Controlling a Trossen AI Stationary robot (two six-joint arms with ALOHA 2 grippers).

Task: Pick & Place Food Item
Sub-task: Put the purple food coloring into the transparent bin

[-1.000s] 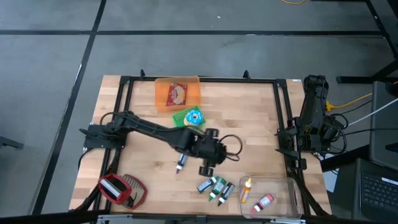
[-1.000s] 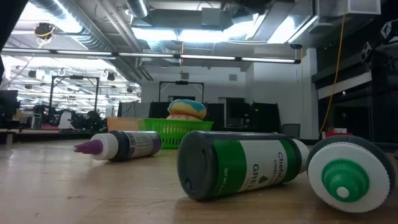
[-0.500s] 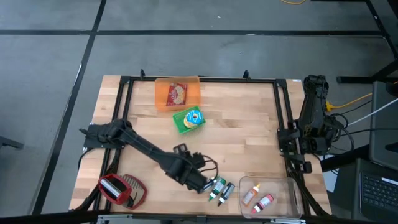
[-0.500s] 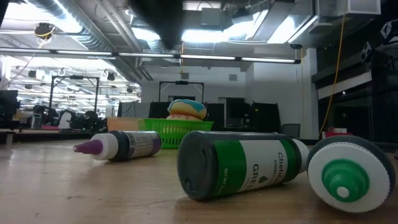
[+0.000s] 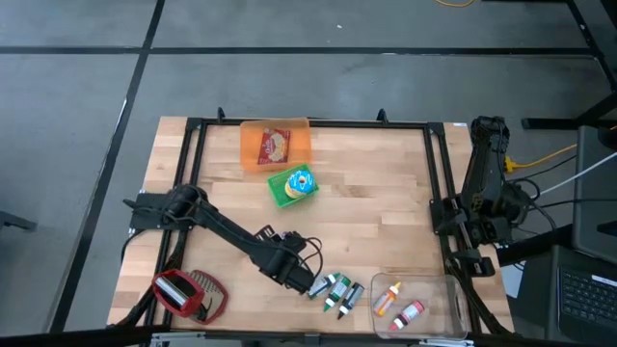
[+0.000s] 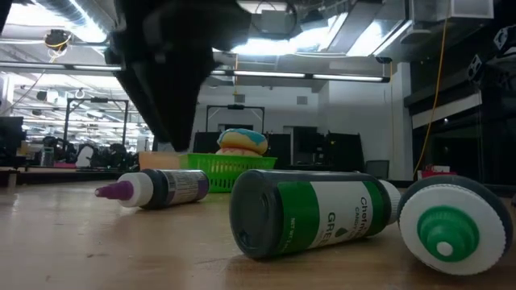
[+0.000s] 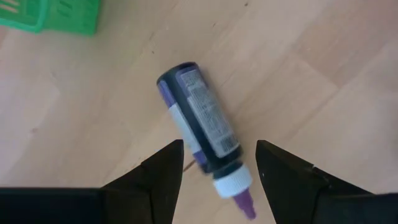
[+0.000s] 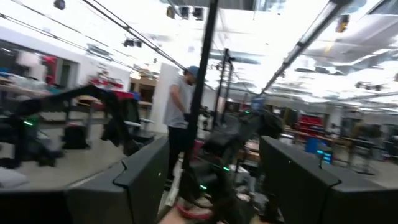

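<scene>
A purple-capped bottle (image 7: 202,134) lies on its side on the wooden table (image 5: 386,193); the low view shows it too, purple bottle (image 6: 157,188). My left gripper (image 7: 219,146) hangs open just above it, pointing steeply down, a finger on either side of the cap end without touching. In the high view my left gripper (image 5: 292,272) covers the bottle. My right gripper (image 8: 214,149) is open and holds nothing, raised at the table's right edge on its arm (image 5: 482,188), pointing into the room.
Two green bottles (image 5: 339,292) and a dark one (image 5: 315,287) lie just right of the left gripper. A clear bin (image 5: 424,289) at the near right holds an orange bottle (image 5: 386,298) and a red one (image 5: 410,311). A green basket (image 5: 294,183) and an orange bin (image 5: 275,145) stand farther back.
My left gripper has swung toward the table's near edge and a little left, dropped low over the purple bottle and rolled about its own axis. In the low view it has come down into sight above the bottle. The orange bottle has shifted and turned a little to the right; the other bottles have kept still.
</scene>
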